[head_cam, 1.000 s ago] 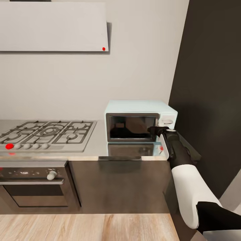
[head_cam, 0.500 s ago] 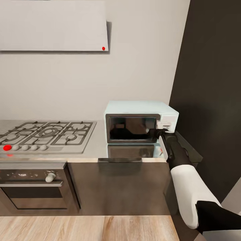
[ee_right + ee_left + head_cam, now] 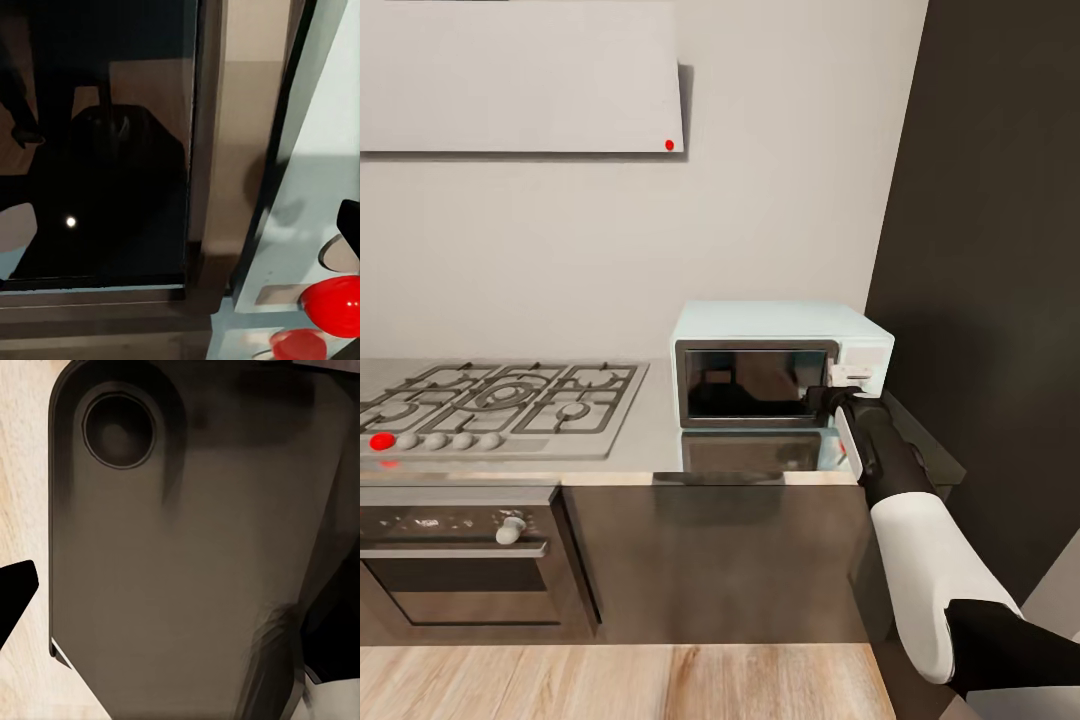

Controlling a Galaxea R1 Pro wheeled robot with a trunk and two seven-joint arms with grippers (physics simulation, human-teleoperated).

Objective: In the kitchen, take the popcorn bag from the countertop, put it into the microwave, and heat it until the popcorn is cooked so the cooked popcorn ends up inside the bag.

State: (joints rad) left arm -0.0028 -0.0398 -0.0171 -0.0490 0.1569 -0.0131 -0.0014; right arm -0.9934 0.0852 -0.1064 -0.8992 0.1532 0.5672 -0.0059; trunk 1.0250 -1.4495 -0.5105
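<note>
Microwave [image 3: 780,362] right ahead of my right claw [image 3: 830,398], on grey tabletop [image 3: 650,430]; door shut, dark glass [image 3: 105,142] close before claw. Claw at seam between door and white knob panel [image 3: 860,370]. Cannot tell how far my claw is open, nor whether it holds anything. Red button just beside claw. Popcorn bag: cannot place it. Step in hand, I judge: opening door. Next move needs purchase on door edge, pull outward. Stove [image 3: 500,400] well off to claw's left.
</note>
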